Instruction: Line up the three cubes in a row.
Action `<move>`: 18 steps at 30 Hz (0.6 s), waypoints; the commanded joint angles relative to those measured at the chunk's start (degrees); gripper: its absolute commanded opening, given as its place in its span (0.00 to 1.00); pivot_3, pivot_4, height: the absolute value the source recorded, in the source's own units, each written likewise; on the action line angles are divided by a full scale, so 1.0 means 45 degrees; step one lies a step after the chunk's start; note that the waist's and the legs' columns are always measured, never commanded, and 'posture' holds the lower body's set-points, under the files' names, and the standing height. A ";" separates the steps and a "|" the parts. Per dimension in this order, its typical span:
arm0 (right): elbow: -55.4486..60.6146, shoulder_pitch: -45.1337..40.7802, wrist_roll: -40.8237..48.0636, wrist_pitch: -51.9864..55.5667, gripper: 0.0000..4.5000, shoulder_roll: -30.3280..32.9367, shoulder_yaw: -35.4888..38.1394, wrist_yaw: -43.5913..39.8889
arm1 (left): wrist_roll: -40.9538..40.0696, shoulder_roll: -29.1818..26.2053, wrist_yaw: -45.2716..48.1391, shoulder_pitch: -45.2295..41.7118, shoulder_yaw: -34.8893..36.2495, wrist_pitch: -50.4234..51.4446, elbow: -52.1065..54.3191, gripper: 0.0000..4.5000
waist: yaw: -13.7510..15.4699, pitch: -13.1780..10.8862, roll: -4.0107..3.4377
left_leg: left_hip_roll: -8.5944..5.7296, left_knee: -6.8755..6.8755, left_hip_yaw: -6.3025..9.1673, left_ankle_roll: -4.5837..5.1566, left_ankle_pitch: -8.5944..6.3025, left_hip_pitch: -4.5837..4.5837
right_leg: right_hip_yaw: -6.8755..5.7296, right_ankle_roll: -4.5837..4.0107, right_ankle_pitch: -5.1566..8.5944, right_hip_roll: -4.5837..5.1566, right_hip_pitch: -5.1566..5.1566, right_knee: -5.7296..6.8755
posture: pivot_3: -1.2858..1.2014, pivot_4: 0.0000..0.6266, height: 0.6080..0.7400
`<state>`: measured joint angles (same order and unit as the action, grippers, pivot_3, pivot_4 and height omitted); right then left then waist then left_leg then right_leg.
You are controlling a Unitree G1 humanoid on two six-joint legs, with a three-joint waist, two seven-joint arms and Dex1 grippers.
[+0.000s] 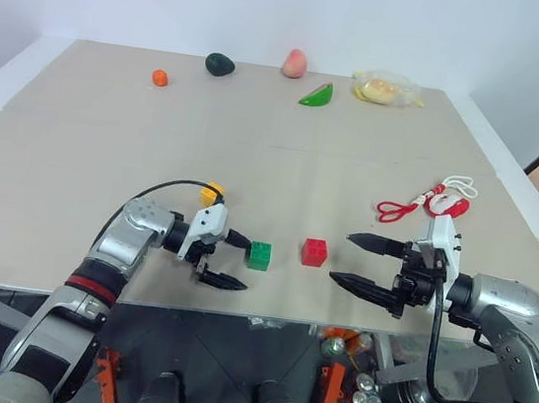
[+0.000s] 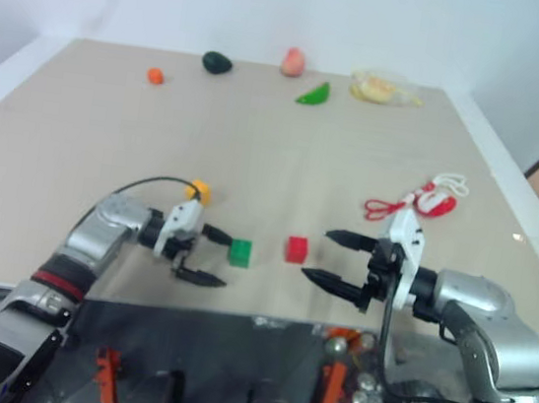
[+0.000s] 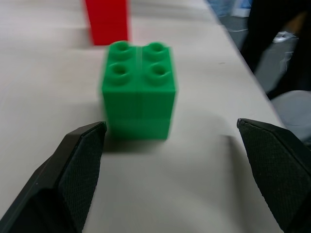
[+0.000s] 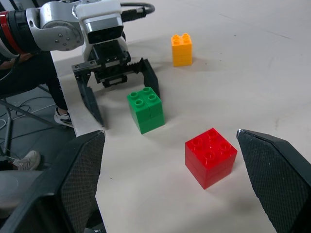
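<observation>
Right wrist view: green cube (image 4: 145,109) and red cube (image 4: 210,156) are seen side by side near the table (image 1: 255,160) edge, yellow cube (image 4: 181,48) set apart behind; both grippers' jaws gape wide, empty; yellow is best gripped squarely and set flush beside green.

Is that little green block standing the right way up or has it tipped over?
Upright. The green block sits flat on the table with its four round studs facing up, free of the open left claw.
</observation>
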<state>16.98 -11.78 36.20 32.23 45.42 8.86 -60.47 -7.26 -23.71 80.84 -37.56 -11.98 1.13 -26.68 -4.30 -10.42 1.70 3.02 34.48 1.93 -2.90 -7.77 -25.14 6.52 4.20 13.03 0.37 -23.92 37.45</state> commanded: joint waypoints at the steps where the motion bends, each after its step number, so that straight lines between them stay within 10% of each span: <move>1: 0.0045 -0.0292 0.0110 -0.0166 1.00 0.0071 0.0089 -0.0156 | 0.0242 -0.0592 -0.0889 0.0229 0.0390 -0.0458 0.0554 0.99 | 0.0003 0.0000 0.0000 | 0.0000 -0.0001 0.0000 0.0000 0.0000 0.0000 | 0.0000 0.0000 0.0000 0.0000 -0.0002 0.0000 | 0.52 0.24 1.00; 18: -0.0296 -0.0724 -0.0045 -0.0270 1.00 0.0036 -0.0155 -0.0318 | -0.0148 -0.0064 -0.1704 0.0515 -0.0165 0.0517 0.1284 0.99 | 0.0019 0.0000 0.0000 | 0.0001 -0.0008 -0.0004 0.0000 0.0000 -0.0002 | -0.0001 -0.0003 0.0002 0.0000 -0.0005 0.0000 | 0.52 0.24 1.00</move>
<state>15.29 -14.11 35.72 31.90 45.36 7.37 -61.56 -7.77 -24.43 73.81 -33.49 -12.43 3.42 -21.20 -4.22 -10.42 1.70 3.02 34.45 1.92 -2.90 -7.77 -25.16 6.52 4.19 13.04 0.36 -23.94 37.45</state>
